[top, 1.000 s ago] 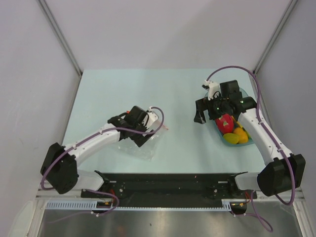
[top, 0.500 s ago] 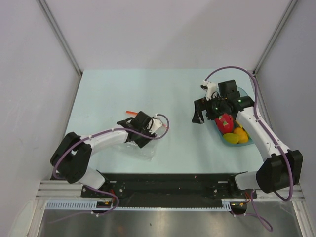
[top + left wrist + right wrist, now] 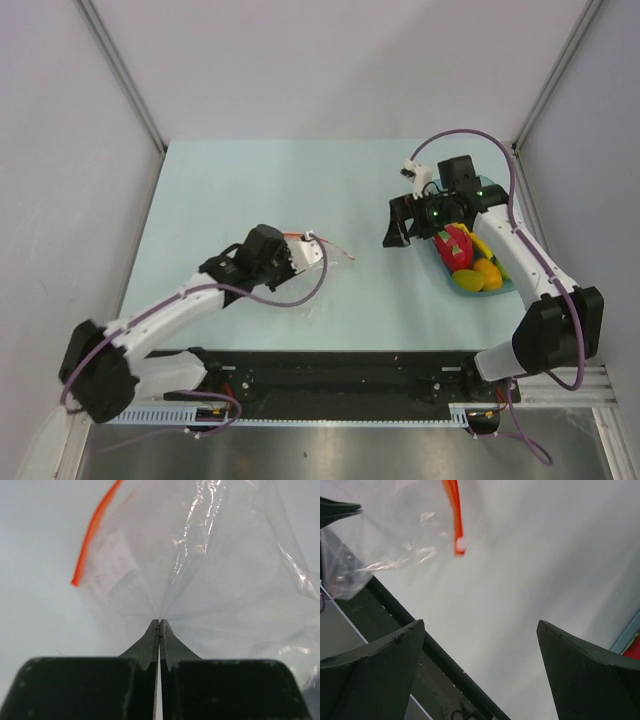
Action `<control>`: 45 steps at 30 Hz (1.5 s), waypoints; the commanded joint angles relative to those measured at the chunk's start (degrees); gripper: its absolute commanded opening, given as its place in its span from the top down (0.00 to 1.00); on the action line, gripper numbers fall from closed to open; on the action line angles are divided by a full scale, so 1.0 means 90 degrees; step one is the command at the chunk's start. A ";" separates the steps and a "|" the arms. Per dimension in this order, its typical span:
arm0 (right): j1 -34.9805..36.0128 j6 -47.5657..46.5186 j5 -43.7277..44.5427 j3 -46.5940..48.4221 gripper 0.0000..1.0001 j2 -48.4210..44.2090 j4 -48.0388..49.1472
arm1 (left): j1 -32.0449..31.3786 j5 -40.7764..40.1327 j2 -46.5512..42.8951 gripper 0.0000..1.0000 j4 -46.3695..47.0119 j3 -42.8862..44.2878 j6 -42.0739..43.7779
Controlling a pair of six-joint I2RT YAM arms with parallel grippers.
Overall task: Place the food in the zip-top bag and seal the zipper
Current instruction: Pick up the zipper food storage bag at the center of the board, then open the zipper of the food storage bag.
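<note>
Swinging round since half a second back, your left arm (image 3: 180, 300) has dragged the zip-top bag (image 3: 215, 580) a little to the right, the zipper (image 3: 92, 530) still slanting along its far side much as before. Closest in, your left gripper (image 3: 159, 625) is pinched tight on a fold of the clear plastic, jaws fully together, with creases fanning out from the nip. It grips the body of the bag, I'd judge, so the mouth stays free for loading. Whether that mouth is parted or pressed closed, the wrist view doesn't really show.

Further across, the food (image 3: 462, 255) sits piled in the teal bowl (image 3: 503, 287), and nothing is bagged yet. Just beyond, beside the bowl, your right gripper (image 3: 480, 625) hangs over the table (image 3: 250, 180) with fingers spread wide and nothing between them. It faces the strip's end, probably placed to take the mouth edge and help pull it open.
</note>
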 commanded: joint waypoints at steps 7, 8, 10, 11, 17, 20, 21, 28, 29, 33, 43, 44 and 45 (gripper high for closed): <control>-0.0212 0.1311 -0.2308 0.0547 0.00 0.0820 0.0830 | -0.0268 0.0881 -0.2337 1.00 -0.0292 -0.0406 0.2192; -0.0299 0.1467 -0.2476 0.0528 0.00 0.0879 0.0908 | -0.0298 0.0842 -0.2435 1.00 -0.0253 -0.0455 0.2289; -0.0514 0.1944 -0.2692 0.0373 0.00 0.0996 0.1181 | -0.0395 0.0667 -0.2727 1.00 -0.0009 -0.0573 0.2485; -0.0573 0.2083 -0.2790 0.0265 0.00 0.1026 0.1269 | -0.0434 0.0588 -0.2825 1.00 0.0205 -0.0680 0.2534; -0.0760 0.3731 -0.3571 -0.0790 0.00 0.1201 0.2733 | -0.0630 0.0363 -0.3275 1.00 0.0538 -0.1012 0.2934; -0.0516 0.4046 -0.3826 -0.0674 0.00 0.1377 0.3105 | -0.0688 0.0295 -0.3354 1.00 0.0607 -0.1120 0.3091; -0.0418 0.4095 -0.3865 -0.0625 0.00 0.1426 0.3203 | -0.0727 0.0294 -0.3363 1.00 0.0588 -0.1130 0.3120; 0.0480 0.4614 -0.3943 -0.0498 0.02 0.1972 0.3887 | -0.0845 0.0158 -0.3354 1.00 0.0705 -0.1140 0.3072; 0.0655 0.4604 -0.3943 -0.0488 0.02 0.2051 0.3965 | -0.0854 0.0148 -0.3354 1.00 0.0695 -0.1130 0.3033; 0.0969 0.4555 -0.3817 -0.0322 0.09 0.2314 0.4014 | -0.0854 0.0158 -0.3373 1.00 0.0666 -0.1159 0.3023; 0.1233 0.5004 -0.4021 -0.0127 0.57 0.2316 0.4639 | -0.0884 0.0138 -0.3305 1.00 0.0714 -0.1247 0.2994; 0.1262 0.4956 -0.4040 -0.0117 0.62 0.2305 0.4629 | -0.0884 0.0148 -0.3247 1.00 0.0695 -0.1228 0.2916; 0.1291 0.4917 -0.4050 -0.0107 0.64 0.2286 0.4562 | -0.0884 0.0148 -0.3237 1.00 0.0685 -0.1198 0.2838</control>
